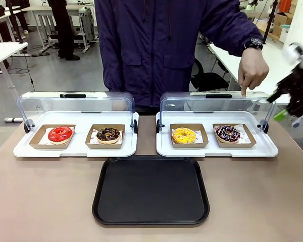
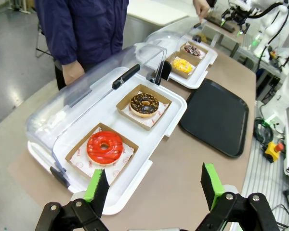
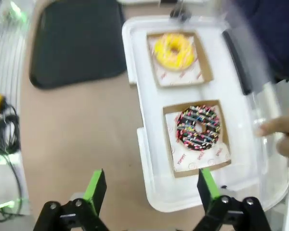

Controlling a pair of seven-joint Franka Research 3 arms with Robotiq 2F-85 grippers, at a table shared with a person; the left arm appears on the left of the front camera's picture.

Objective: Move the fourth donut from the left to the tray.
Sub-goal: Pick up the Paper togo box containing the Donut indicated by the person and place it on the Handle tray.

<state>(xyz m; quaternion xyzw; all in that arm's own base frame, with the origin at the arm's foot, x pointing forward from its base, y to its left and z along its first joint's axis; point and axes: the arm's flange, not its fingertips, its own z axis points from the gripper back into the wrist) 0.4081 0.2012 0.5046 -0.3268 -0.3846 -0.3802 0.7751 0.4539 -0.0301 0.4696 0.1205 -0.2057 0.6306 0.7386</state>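
1. Black tray (image 1: pixel 150 190) is lying bare nearest the camera. The fourth donut (image 1: pixel 228 133) is sitting in its cardboard holder (image 1: pixel 234 143) on the right-hand white display tray (image 1: pixel 217 150), with the right gripper (image 1: pixel 289 98) hovering beside it.
2. Left gripper (image 2: pixel 153 179) is gaping wide and holding nothing, near the red donut (image 2: pixel 104 147).
3. Right gripper (image 3: pixel 151 179) is hanging wide open off to the right of the fourth donut (image 3: pixel 198 127), not touching it. Grasping, lifting and placing are all remaining.

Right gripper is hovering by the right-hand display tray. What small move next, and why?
Probably ease the open right gripper forward and down, centring it over the dark chocolate-iced, sprinkled ring donut in its brown cardboard holder: the clear domed lid is up, and the donut sits off-centre.
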